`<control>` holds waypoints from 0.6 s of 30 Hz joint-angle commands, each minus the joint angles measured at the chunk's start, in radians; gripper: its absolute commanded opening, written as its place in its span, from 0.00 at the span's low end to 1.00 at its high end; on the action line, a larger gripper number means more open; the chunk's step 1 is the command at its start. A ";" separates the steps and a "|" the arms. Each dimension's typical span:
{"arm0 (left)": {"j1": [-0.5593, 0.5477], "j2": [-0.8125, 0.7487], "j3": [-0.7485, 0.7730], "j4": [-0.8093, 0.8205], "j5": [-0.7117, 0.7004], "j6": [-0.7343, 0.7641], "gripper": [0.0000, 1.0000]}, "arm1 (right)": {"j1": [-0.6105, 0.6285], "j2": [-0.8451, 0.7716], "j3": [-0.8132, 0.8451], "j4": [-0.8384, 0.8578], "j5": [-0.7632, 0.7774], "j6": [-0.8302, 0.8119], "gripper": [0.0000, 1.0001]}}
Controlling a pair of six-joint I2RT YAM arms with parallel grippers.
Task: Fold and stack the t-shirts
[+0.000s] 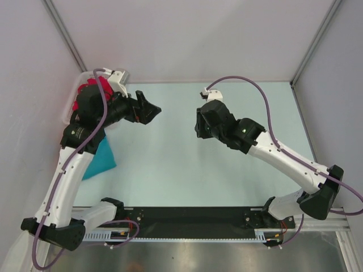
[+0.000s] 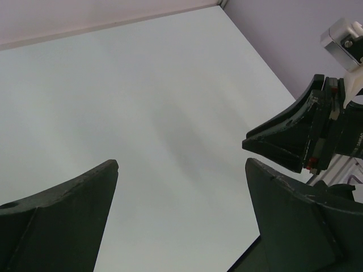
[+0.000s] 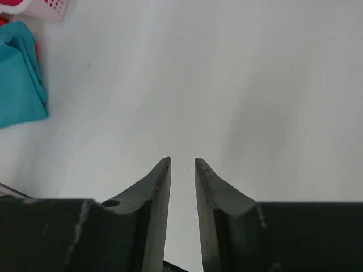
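1 bench (image 1: 170,170), 1 teal t-shirt (image 1: 103,160) lying at its left side, 1 basket (image 3: 48,8) holding 1 crimson t-shirt (image 1: 87,89), 1 orange t-shirt (image 3: 36,49) peeking beside the teal, 2 tools hovering, left tool (image 1: 148,107) gaping wide, right tool (image 3: 182,167) barely parted, both gripping nothing

From above, the left arm (image 1: 76,170) lies over the teal-blue t-shirt (image 1: 103,161), so only one corner sticks out. The crimson-pink t-shirt (image 1: 87,89) is just a red lump peeking past the arm, and the white basket (image 1: 69,109) by it is mostly covered too. In the right wrist view the teal-blue one runs off the left edge, the orange t-shirt (image 3: 36,50) is only a thin sliver behind it, and the basket is cut off at the top
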 commanded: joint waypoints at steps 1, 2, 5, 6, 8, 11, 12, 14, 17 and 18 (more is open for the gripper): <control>-0.007 0.030 0.042 0.058 0.081 -0.035 1.00 | -0.026 0.021 0.057 -0.009 -0.003 -0.041 0.30; -0.007 0.042 0.031 0.065 0.078 -0.042 1.00 | -0.040 0.024 0.057 -0.008 -0.026 -0.043 0.31; -0.007 0.062 0.016 0.071 0.075 -0.042 0.99 | -0.057 0.037 0.054 0.011 -0.078 -0.041 0.31; -0.007 0.070 0.013 0.074 0.079 -0.045 1.00 | -0.069 0.043 0.054 0.015 -0.086 -0.041 0.31; -0.007 0.076 0.004 0.090 0.088 -0.051 1.00 | -0.079 0.046 0.056 0.026 -0.119 -0.043 0.31; -0.007 0.090 0.004 0.107 0.098 -0.057 0.99 | -0.097 0.047 0.051 0.046 -0.155 -0.044 0.31; -0.007 0.097 0.005 0.113 0.099 -0.057 1.00 | -0.103 0.046 0.053 0.048 -0.158 -0.044 0.31; -0.007 0.108 0.017 0.120 0.101 -0.062 1.00 | -0.111 0.043 0.057 0.057 -0.164 -0.051 0.31; -0.007 0.131 0.040 0.127 0.110 -0.065 1.00 | -0.131 0.044 0.070 0.067 -0.179 -0.055 0.31; -0.007 0.136 0.045 0.127 0.113 -0.065 1.00 | -0.134 0.046 0.073 0.067 -0.182 -0.057 0.31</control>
